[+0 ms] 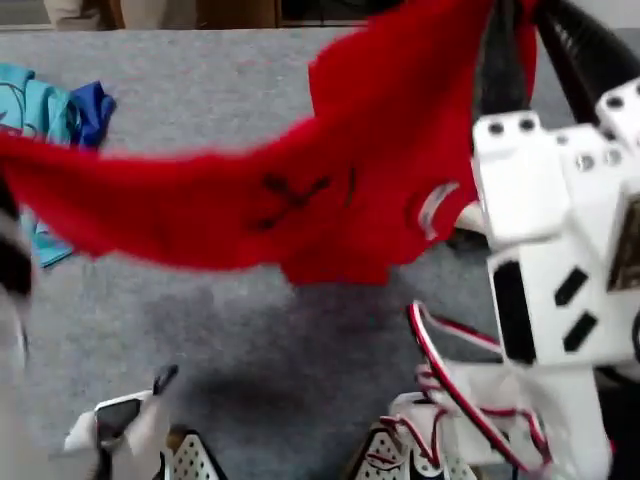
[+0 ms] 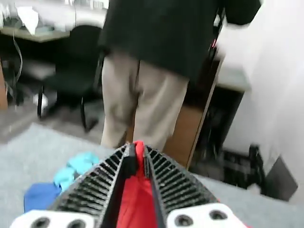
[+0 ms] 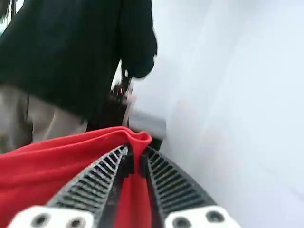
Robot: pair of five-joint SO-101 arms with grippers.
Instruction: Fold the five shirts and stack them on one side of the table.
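Red shirt point(image 1: 200, 200) held up off the desk point(image 1: 300, 350) by both claws.

Left claw point(image 2: 137, 153) clamped on one edge of the red shirt, cloth pinched btwn its ribbed fingers; right claw point(image 3: 135, 156) grips another edge the same way. In high view the shirt hangs stretched across above the grey desk, w/ its shadow on the surface below. Teal shirt point(image 1: 30, 110) & blue shirt point(image 1: 92, 110) lie bunched and touching at the desk's left edge, partly behind the red cloth.

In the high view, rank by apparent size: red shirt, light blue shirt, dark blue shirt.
1. red shirt, held up nearer the camera.
2. light blue shirt, partly hidden by the red one.
3. dark blue shirt, a small patch; true sizes unsure.
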